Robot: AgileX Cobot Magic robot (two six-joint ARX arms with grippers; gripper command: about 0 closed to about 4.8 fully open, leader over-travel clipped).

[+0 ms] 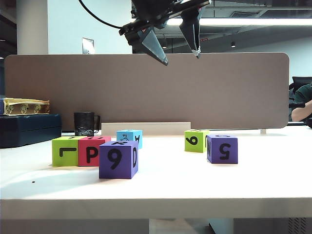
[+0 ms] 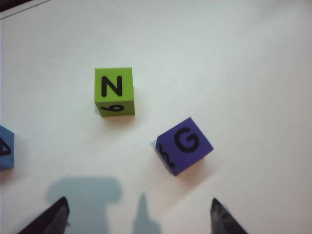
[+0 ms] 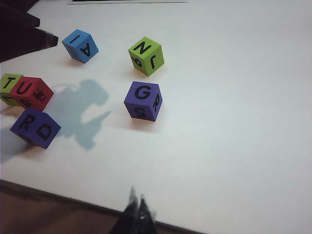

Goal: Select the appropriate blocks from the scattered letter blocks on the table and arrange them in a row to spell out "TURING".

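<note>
Item: table (image 1: 161, 187), white, thick pale front edge, carrying six letter blocks; left to right in the exterior view: lime-green block (image 1: 65, 151) topped T, touching the red-pink block (image 1: 92, 151) topped U, these two reading as the start of the row near the left end; purple block (image 1: 118, 159) topped R, standing just in front of the pair nearer the front edge, tilted off the row line and judged not yet aligned; light blue block (image 1: 129, 138) topped I, set back toward the rear edge; second lime-green block (image 1: 196, 140) topped N and second purple block (image 1: 222, 148) topped G, near each other right of centre, well apart from the row, evidently awaiting placement. Left gripper (image 1: 178, 46) hangs high above the table with fingers spread wide and nothing between them; its wrist view looks down on N and G, so a next pick is probably being chosen. Right gripper (image 3: 136, 209) sits near the front edge, fingers pressed together, empty. Surroundings: black mug (image 1: 85, 124) at the rear left, dark case (image 1: 29, 129) bearing a yellow tray (image 1: 24, 106), brown-grey divider panel (image 1: 146, 90) behind, office ceiling lights beyond
</note>
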